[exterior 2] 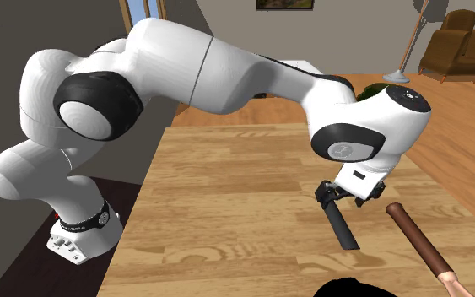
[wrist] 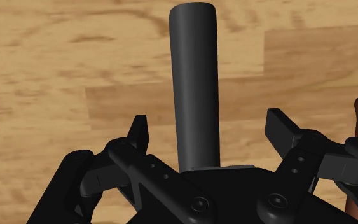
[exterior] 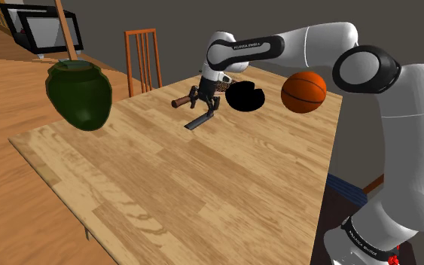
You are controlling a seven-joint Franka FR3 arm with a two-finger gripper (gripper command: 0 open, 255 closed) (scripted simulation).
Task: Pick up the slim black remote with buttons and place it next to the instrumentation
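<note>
The slim black remote (exterior: pixel 199 120) lies flat on the wooden table (exterior: pixel 165 181), just in front of a brown rod-shaped instrument (exterior: pixel 181 102). My gripper (exterior: pixel 204 108) hangs directly over the remote's far end. In the wrist view the remote (wrist: pixel 194 83) runs out between the two fingertips (wrist: pixel 139 130), which stand apart on either side without touching it, so the gripper (wrist: pixel 210 127) is open. The second exterior view has the remote (exterior 2: pixel 342 226) on the wood below the gripper (exterior 2: pixel 338 198), with the brown instrument (exterior 2: pixel 421 245) close beside it.
A dark green vase (exterior: pixel 80 94) stands at the shoulder view's left. An orange basketball (exterior: pixel 303 91) and a black rounded object (exterior: pixel 245 97) sit to the right of the gripper in that view. A wooden chair (exterior: pixel 143 56) stands beyond the table's far edge.
</note>
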